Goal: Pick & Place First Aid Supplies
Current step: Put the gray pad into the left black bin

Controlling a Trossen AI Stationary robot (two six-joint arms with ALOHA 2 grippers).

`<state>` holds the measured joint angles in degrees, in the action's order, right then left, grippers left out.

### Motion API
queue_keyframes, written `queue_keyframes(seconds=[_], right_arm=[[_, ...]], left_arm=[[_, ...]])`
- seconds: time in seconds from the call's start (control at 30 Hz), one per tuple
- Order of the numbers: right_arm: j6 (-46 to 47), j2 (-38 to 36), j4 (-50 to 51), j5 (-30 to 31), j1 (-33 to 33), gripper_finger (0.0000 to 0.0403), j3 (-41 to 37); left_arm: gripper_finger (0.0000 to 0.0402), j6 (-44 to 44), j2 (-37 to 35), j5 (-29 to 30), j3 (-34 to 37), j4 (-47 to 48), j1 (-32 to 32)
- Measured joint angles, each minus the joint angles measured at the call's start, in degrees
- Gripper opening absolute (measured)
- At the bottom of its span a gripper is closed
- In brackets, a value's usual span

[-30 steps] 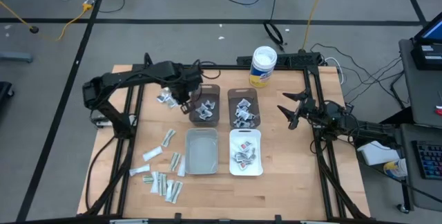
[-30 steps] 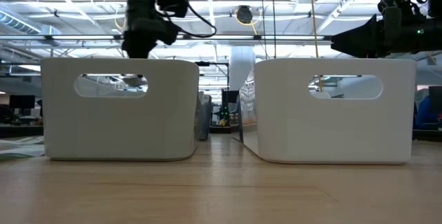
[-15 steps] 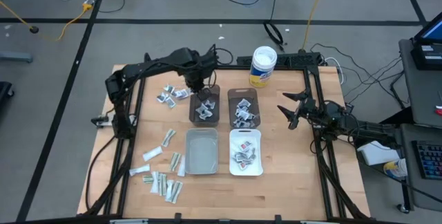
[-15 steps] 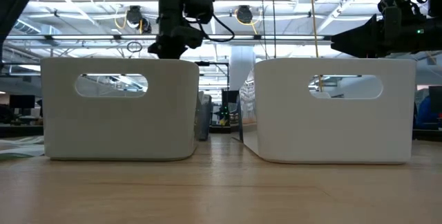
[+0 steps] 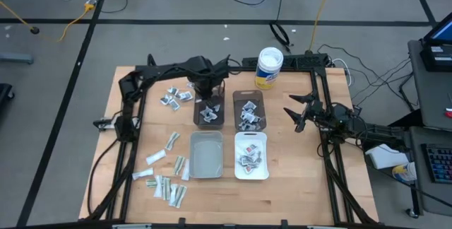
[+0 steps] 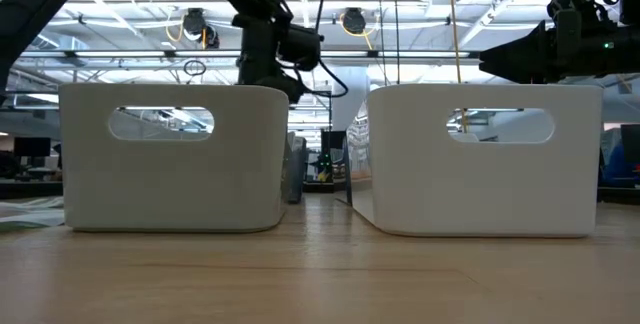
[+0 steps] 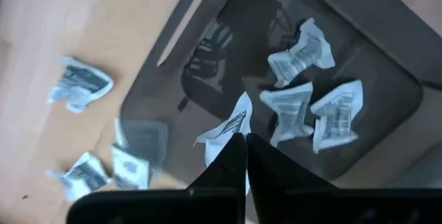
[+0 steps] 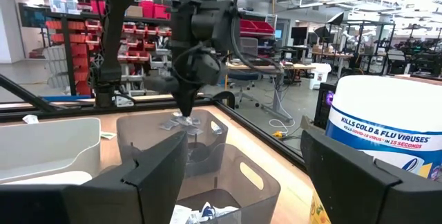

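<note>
Hovering over the left brown bin (image 5: 209, 107), my left gripper (image 7: 243, 148) pinched one white packet (image 7: 226, 128) between closed fingers, above three packets (image 7: 304, 106) lying inside. More packets (image 5: 175, 97) lay on the table just beside that bin. My right gripper (image 5: 296, 114) waited well apart, jaws spread wide, holding nothing.

Low view: the two white bins (image 6: 170, 159) hide everything behind them on the bench (image 6: 320, 274); their contents are not visible. The left end effector (image 6: 268, 82) disappears behind the left bin's rim.

Left wrist view: the packet (image 7: 224, 137) is partly covered by the closed fingers (image 7: 231, 165).

Right wrist view: the tub (image 8: 387, 124) is cut off by the picture's edge.

High view: packet markings are too small to read.
</note>
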<state>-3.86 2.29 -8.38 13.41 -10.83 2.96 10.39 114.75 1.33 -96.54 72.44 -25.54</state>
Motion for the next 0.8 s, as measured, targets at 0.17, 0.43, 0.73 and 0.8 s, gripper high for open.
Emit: queue_keyframes(seconds=[0.17,0.43,0.73,0.8], right_arm=[[0.0,0.0,0.0,0.0,0.0,0.0279,0.0],[0.0,0.0,0.0,0.0,0.0,0.0279,0.0],[0.0,0.0,0.0,0.0,0.0,0.0279,0.0],[0.0,0.0,0.0,0.0,0.0,0.0279,0.0]], left_arm=[[0.0011,0.3,1.5,-2.8,1.8,-4.4,-0.2],[0.0025,0.3,3.2,-3.2,4.4,-6.6,-0.2],[0.0027,0.3,3.2,-3.5,4.5,-7.9,-0.2],[0.0037,0.3,3.2,-4.6,4.5,-8.6,-0.3]])
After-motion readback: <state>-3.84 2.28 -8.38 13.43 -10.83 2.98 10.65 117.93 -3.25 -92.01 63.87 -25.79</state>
